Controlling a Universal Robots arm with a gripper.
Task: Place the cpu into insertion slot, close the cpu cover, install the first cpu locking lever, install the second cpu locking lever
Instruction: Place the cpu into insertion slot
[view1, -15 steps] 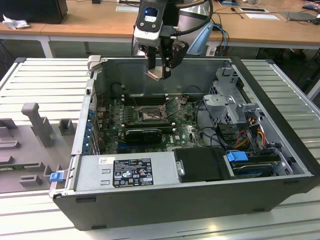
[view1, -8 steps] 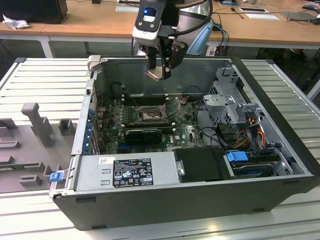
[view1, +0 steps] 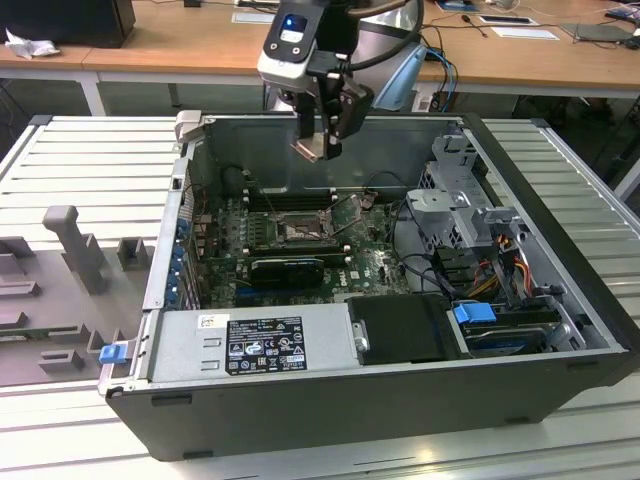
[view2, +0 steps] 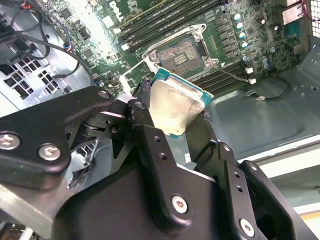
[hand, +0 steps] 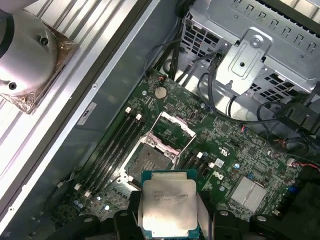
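First, the exterior view: the gripper (view1: 318, 140) hangs over the rear part of the open case (view1: 380, 410). It has the cpu (view1: 310, 150) pinched between its fingers, well clear of the board (view1: 370, 262). The slot (view1: 300, 232) lies on the board below, uncovered. The cover (view1: 347, 208) stands tilted up at the slot's edge, towards the exterior view's right.

Next, in the second wrist view, the fingers (view2: 147, 125) are set wide on two opposite edges of the cpu (view2: 175, 105). Its silver-grey top faces the camera. Past the chip, the slot (view2: 182, 52) shows its contact field inside a metal frame, with memory slots (view2: 160, 20) running alongside. The cpu is in the air, apart from the slot.

Last, in the first wrist view, the cpu (hand: 167, 202) sits between the dark fingers (hand: 131, 212), metal top showing. The slot (hand: 150, 162) lies just past the chip, contacts bare. The cover (hand: 173, 131) is swung up on the slot's far side, and green board shows through its cut-out. Memory slots (hand: 112, 145) run along one side of the slot.
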